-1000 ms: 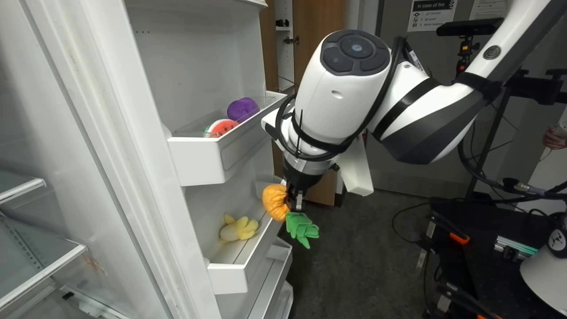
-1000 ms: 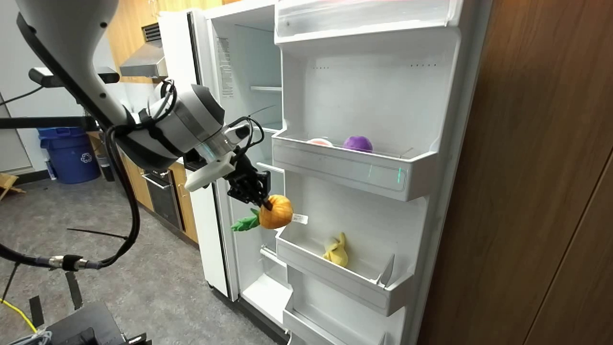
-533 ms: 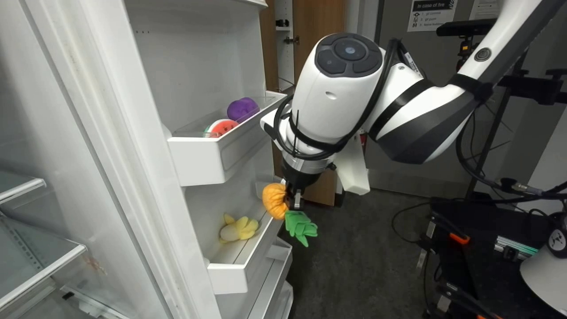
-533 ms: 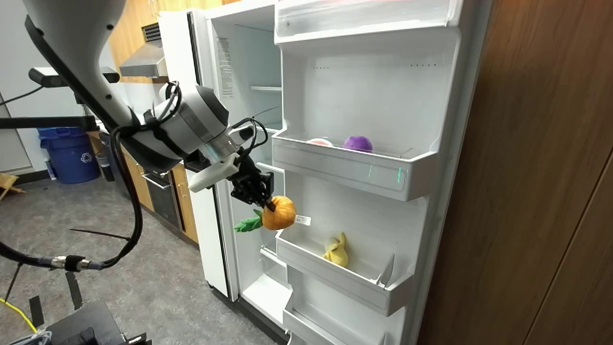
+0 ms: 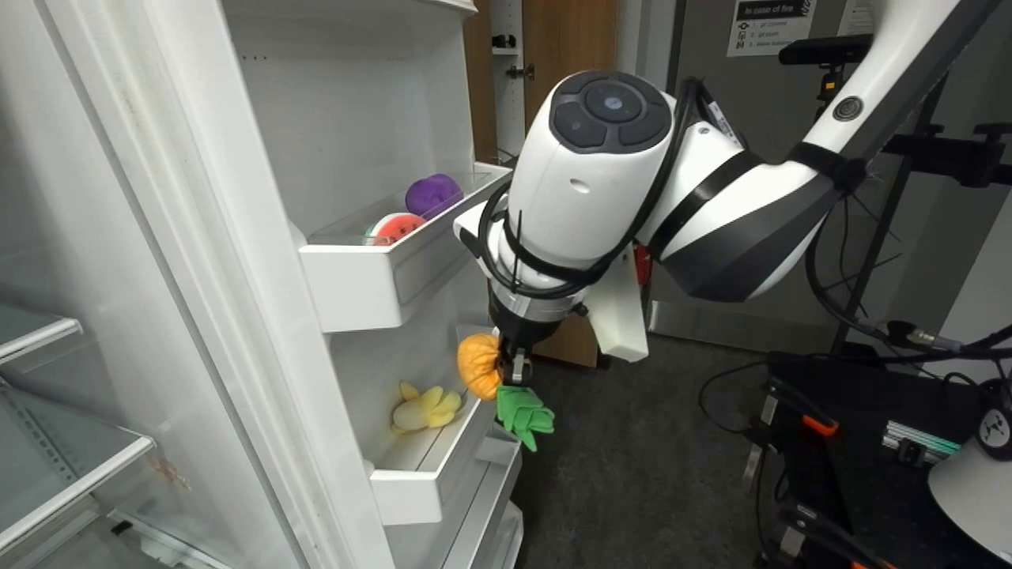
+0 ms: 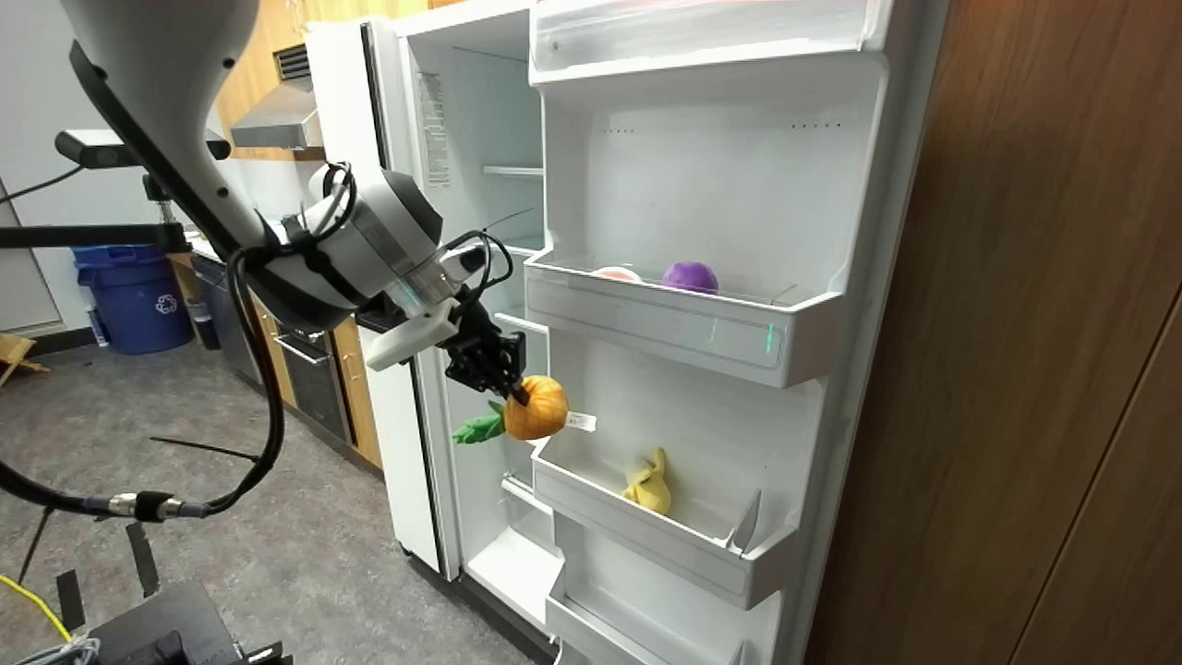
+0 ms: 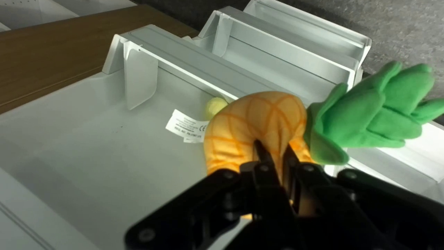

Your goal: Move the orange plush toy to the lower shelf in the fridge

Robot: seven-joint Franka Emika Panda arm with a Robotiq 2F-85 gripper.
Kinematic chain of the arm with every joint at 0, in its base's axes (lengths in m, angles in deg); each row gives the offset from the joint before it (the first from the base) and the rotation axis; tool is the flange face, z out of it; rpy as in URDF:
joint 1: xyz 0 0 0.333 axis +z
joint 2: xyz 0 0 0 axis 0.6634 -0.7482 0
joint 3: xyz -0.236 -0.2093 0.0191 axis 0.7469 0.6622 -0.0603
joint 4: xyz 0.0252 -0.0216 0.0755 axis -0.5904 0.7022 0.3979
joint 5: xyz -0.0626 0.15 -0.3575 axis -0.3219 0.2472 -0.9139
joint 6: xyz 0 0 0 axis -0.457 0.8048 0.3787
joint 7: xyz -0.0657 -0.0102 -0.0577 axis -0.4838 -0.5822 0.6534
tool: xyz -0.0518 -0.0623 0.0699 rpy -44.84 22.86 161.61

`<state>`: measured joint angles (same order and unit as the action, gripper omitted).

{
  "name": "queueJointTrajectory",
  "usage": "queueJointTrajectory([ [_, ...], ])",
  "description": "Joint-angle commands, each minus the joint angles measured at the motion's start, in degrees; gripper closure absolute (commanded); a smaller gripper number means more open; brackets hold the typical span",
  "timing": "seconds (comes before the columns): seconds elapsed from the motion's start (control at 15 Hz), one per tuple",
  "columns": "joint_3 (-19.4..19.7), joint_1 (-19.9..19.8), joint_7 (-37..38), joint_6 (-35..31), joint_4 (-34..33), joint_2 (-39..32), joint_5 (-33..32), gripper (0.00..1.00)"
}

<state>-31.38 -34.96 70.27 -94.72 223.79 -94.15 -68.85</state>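
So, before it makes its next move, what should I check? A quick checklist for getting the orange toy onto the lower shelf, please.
1. Toy held: ok, the gripper pinches the orange toy.
2. Fridge open: ok, the door stands open.
3. Room in the nearest bin: ok, the yellow toy takes up only part of it.
4. Toy fully inside that bin: not ok, its leaves show outside it in both exterior views.
5. Right shelf: cannot tell, as further bins sit beneath this one.

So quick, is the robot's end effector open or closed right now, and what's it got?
End effector: closed, holding the orange plush toy.
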Motion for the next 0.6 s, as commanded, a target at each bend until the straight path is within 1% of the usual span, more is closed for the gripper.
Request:
queueJointTrajectory([
  [0.0, -0.42, 2.22, 5.72, 1.36, -7.49, -7.09, -4.22, 0.97],
  [0.2, -0.36, 4.42, 8.0, 2.75, -13.59, -13.27, -5.87, 0.97],
  [0.27, 1.45, 2.72, 7.76, 0.44, -10.43, -11.61, -7.45, 0.97],
  [0.47, 0.77, 5.03, 8.04, 3.93, -15.72, -17.24, -7.2, 0.97],
  [0.53, 1.5, 6.59, 7.7, 4.92, -17.28, -18.71, -6.18, 0.97],
])
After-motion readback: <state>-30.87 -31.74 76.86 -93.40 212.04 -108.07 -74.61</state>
